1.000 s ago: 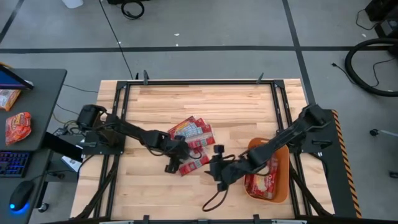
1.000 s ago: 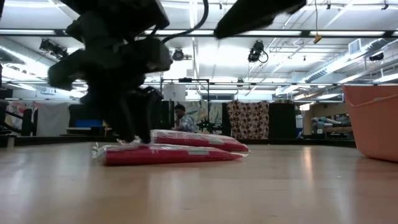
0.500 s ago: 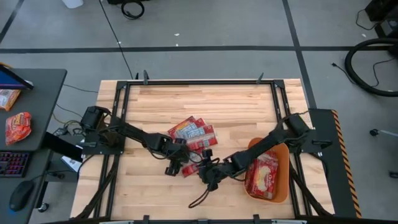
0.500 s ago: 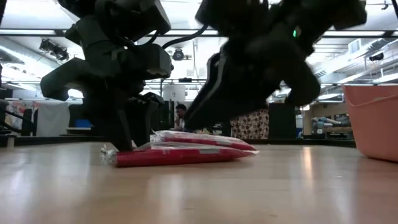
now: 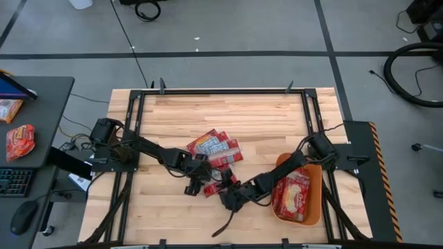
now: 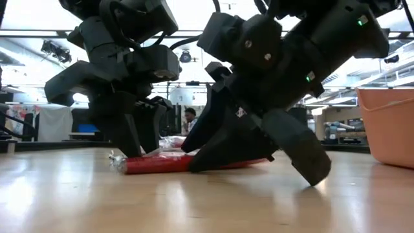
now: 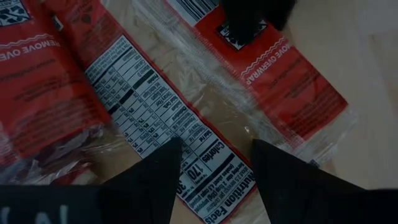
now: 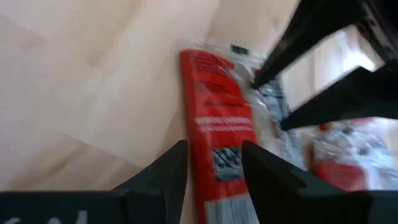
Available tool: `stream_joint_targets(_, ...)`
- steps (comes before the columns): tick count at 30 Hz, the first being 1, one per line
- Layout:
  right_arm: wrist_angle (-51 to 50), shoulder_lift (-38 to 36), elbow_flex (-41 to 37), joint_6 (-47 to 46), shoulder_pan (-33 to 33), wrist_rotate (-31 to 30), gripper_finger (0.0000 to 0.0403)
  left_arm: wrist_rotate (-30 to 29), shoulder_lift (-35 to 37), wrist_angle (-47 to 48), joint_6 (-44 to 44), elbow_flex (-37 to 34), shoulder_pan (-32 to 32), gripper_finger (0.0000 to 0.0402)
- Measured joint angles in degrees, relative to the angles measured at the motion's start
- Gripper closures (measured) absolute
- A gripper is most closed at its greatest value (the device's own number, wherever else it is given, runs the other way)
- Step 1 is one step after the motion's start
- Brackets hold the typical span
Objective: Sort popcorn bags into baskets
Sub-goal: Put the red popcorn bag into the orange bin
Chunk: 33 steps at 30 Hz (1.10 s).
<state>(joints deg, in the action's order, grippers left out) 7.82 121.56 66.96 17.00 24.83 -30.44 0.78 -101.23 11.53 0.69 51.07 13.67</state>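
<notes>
Two or three red popcorn bags (image 5: pixel 214 146) lie overlapped mid-table. One more bag (image 5: pixel 215 180) lies flat just nearer, between both grippers; the low view shows it as a flat red packet (image 6: pixel 158 164). My left gripper (image 5: pixel 196 183) is open and points down over that bag's left end, its fingers either side of the nutrition panel (image 7: pixel 155 118). My right gripper (image 5: pixel 227 196) is open and tipped low at the bag's right end, the red bag (image 8: pixel 214 118) showing between its fingers. The orange basket (image 5: pixel 315 207) sits at the right and holds several bags (image 5: pixel 291 194). My left gripper (image 7: pixel 214 177) comes from above with open fingers (image 6: pixel 132 145) down at the bag's left end (image 6: pixel 123 162). The bag lies flat on the table. I cannot tell whether the fingertips press it. My right gripper (image 8: pixel 214 168) straddles the bag's other end, slanting from the table's right. I cannot tell whether it touches.
The basket's wall (image 6: pixel 388 123) rises at the right in the low view. Bare wood spreads toward the near and far edges. The black frame rails run along the table's sides. A side desk with snack packets (image 5: pixel 19 142) stands off the table's left.
My right gripper has swung from beside the basket toward the table's left and down, ending low at the lone bag's right end. That bag has slid slightly along the table. My left gripper has stayed over the bag's left end.
</notes>
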Motion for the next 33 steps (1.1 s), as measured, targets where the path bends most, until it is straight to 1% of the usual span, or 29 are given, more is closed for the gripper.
stream_joint_targets(4,-0.9,-0.3,0.0,3.6,-0.2,-1.3,0.0246,-0.1,0.0,-0.1,0.0,0.0,0.0,0.0203)
stream_joint_targets(7,-0.8,-0.3,0.0,5.6,-0.2,-1.1,0.026,-0.1,0.0,-0.2,0.4,0.0,0.0,0.0203)
stream_joint_targets(10,-1.0,-0.3,0.0,5.7,-0.2,-0.3,0.0292,-0.1,0.0,-0.3,0.4,0.0,0.0,0.0203)
stream_joint_targets(16,-1.1,-0.3,-0.1,3.1,-0.2,1.4,0.0376,-0.1,0.0,-0.3,0.5,-0.1,0.0,0.0203)
stream_joint_targets(18,-1.1,-0.3,-0.1,2.8,-0.1,1.6,0.0394,-0.2,0.4,0.1,1.1,-0.1,0.0,0.0203)
stream_joint_targets(22,-2.6,-1.8,-0.4,0.0,0.4,1.5,0.0391,-0.2,4.2,3.0,1.2,-0.4,0.1,0.0203)
stream_joint_targets(25,-5.1,-4.9,-0.4,-3.3,1.1,1.7,0.0396,-0.3,8.3,3.6,1.2,-0.2,0.1,0.0203)
stream_joint_targets(28,-9.6,-9.0,-0.4,-8.3,1.6,2.3,0.0397,-1.7,11.2,5.2,1.2,-0.2,0.1,0.0203)
stream_joint_targets(31,-14.3,-13.4,-0.4,-15.9,1.8,4.9,0.0396,-2.8,13.0,5.7,1.3,-0.2,0.1,0.0203)
stream_joint_targets(33,-16.5,-16.8,-0.3,-21.7,1.7,8.2,0.0396,-3.6,13.6,7.3,1.4,-0.2,0.1,0.0203)
